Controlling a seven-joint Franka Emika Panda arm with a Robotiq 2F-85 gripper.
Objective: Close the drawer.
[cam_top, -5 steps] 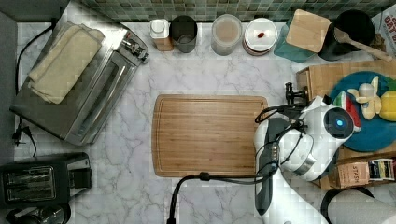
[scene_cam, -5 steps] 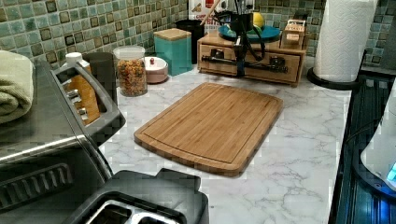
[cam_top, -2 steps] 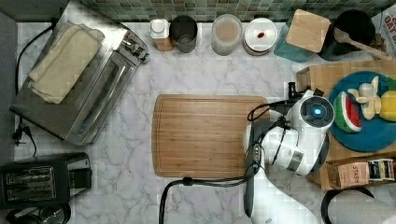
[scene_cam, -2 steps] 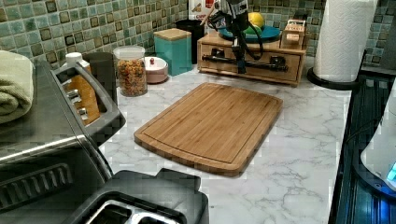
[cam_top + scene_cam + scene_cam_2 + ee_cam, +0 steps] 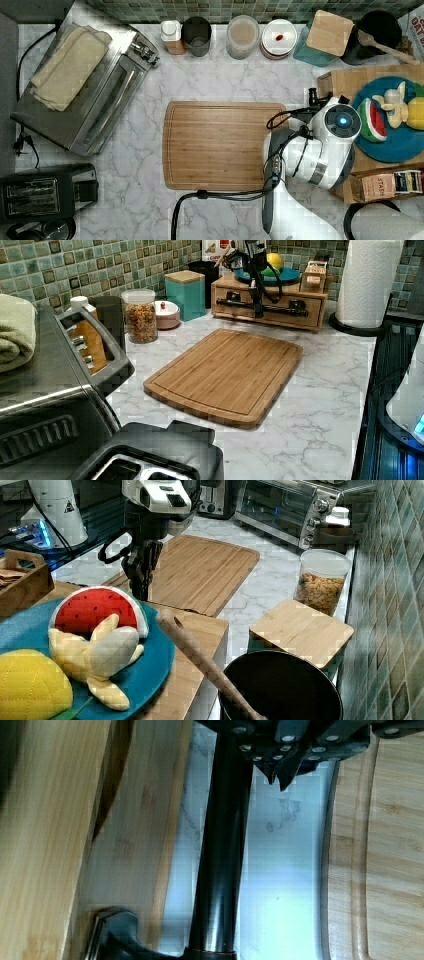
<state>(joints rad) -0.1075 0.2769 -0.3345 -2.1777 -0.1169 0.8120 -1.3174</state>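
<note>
One smooth black bar handle [image 5: 220, 845] fronts the pale bamboo drawer [image 5: 270, 307].

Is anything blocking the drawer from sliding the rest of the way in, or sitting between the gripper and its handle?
Nothing visible does. The gripper hangs right at the black bar handle of the drawer, with bare marble beside it in the wrist view. The cutting board lies apart on the counter. The drawer's inside is hidden.
</note>
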